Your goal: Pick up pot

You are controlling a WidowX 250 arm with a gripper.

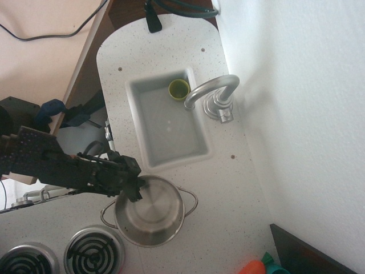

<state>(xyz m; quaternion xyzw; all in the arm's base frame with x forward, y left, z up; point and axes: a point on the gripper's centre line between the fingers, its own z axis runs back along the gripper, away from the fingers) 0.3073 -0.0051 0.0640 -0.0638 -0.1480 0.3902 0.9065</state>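
Observation:
The pot [151,216] is a round shiny steel pot with two thin wire loop handles. It stands on the white speckled counter [228,188], just in front of the sink and beside the stove burners. My black gripper [134,190] reaches in from the left and sits at the pot's upper-left rim. Its jaws look closed over the rim, one finger inside the pot and one outside. The pot is empty inside.
The sink [171,131] holds a small yellow-green cup [178,89] in its far corner, under the curved faucet [212,91]. Two coil burners [93,251] lie at the lower left. An orange and teal object [259,266] lies at the bottom right. A white wall runs along the right.

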